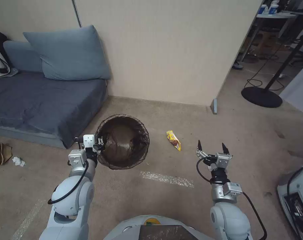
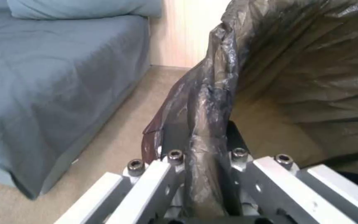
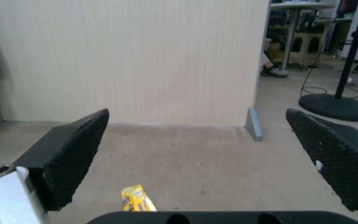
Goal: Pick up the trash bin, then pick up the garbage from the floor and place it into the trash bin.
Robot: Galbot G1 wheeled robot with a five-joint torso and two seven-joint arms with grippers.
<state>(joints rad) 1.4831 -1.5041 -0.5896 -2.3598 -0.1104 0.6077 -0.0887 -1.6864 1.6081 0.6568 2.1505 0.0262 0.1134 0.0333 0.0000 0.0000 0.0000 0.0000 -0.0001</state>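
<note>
The trash bin (image 1: pixel 124 141) is held off the carpet (image 1: pixel 178 200) in front of the robot, just beside the near corner of the blue sofa (image 1: pixel 41 103). Its open mouth is turned up toward the head camera, and the dark brown bag (image 2: pixel 295 62) lining it is folded over the rim. The rim is pinched at its left edge by the left gripper (image 1: pixel 98 144), whose fingers are pressed together on the bag and the wall of the bin; in the left wrist view the crumpled liner is seen clamped between the two fingers (image 2: pixel 168 146).

A yellow snack wrapper (image 1: pixel 174 140) is seen lying on the carpet to the right of the bin, apart from it. It is also caught in the right wrist view (image 3: pixel 136 199), low between the fingers and ahead of them. The right gripper (image 1: pixel 211 146) is held above the floor near the wrapper, a little to its right, with its black fingers (image 3: pixel 75 146) spread wide and nothing between them.

Further left, by the foot of the sofa, a tan paper bag (image 1: pixel 3 153) and a white tissue wad (image 1: pixel 18 162) are seen on the floor, close to each other and well apart from the bin. A strip of clear tape (image 1: pixel 167 179) is stuck to the carpet between the two arms. A beige wall (image 1: pixel 171 50) stands behind the bin.
</note>
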